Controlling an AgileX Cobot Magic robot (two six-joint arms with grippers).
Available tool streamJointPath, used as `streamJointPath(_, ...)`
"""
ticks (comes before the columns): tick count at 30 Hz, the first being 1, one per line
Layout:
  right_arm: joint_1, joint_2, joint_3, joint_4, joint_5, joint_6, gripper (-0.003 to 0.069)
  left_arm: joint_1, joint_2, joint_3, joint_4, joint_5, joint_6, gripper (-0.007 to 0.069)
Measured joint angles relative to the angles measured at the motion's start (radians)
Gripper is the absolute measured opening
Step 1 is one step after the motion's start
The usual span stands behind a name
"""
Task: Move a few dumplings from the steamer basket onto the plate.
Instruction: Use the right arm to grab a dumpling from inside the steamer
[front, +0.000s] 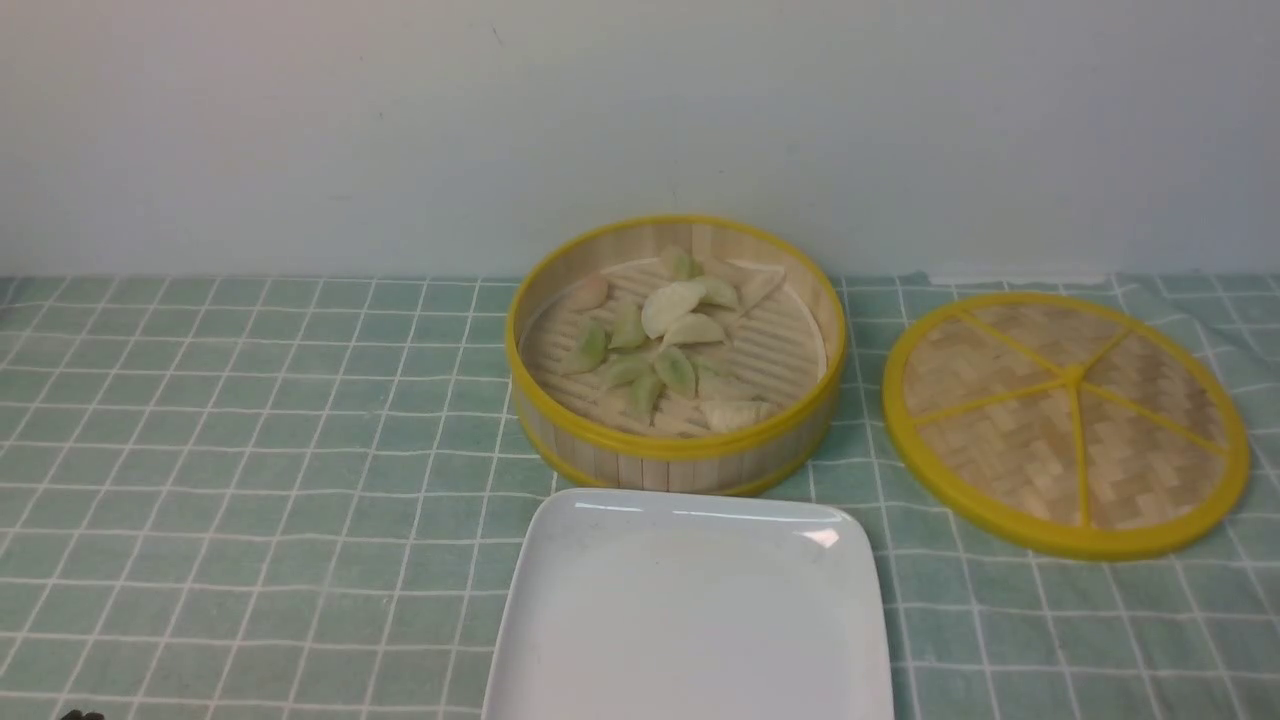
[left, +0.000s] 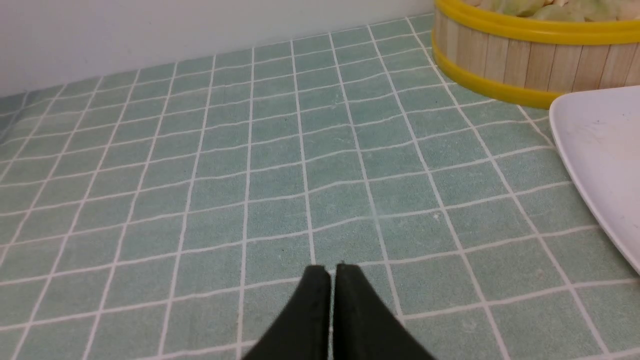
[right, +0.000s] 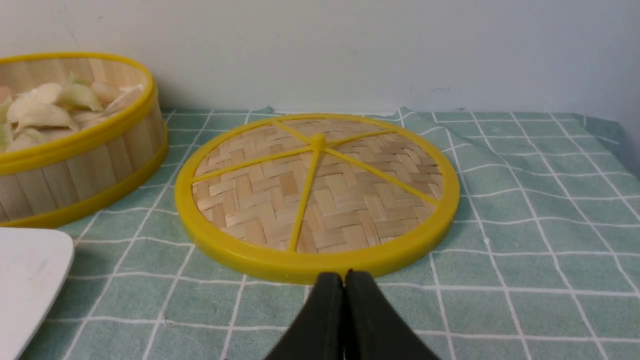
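Dumplings (front: 672, 305): lay heaped, cream and pale green, inside the steamer basket (front: 680, 447); had not yet reached the plate (front: 690, 620). Plate: sat bare just in front of the basket, on the robot's side, close against its wall. Lid (front: 1070, 420): rested flat on the surface to the basket's right, apart from it.

Left jaws: pressed together, holding nothing, low over the checked cloth (left: 250, 175), left of the basket and nearer the robot. Right jaws: likewise pressed together and empty, right of the basket, just short of the lid's near rim.

Step in hand, as judged: reaching for a first dumpling. Called for parting the jaws before descent, coming in over the basket's yellow rim from above, choosing a piece at the edge of the heap, and pinching lightly across its plump middle. Looked soft, so likely to slip or tear under a hard squeeze.

Writing: showed no brand, label or lettering anywhere.
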Motion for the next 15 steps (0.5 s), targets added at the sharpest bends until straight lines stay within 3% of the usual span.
streamJointPath(4,0.000,0.000,0.001,0.072,-0.021,0.022,-0.0010,0.000,0.000,0.000,0.000,0.000,0.000,-0.0006)
streamJointPath(10,0.000,0.000,0.003,0.454,-0.236,0.140,-0.0010,0.000,0.000,0.000,0.000,0.000,0.000,-0.0006)
streamJointPath(15,0.000,0.000,0.003,0.643,-0.370,0.140,-0.0010,0.000,0.000,0.000,0.000,0.000,0.000,-0.0006)
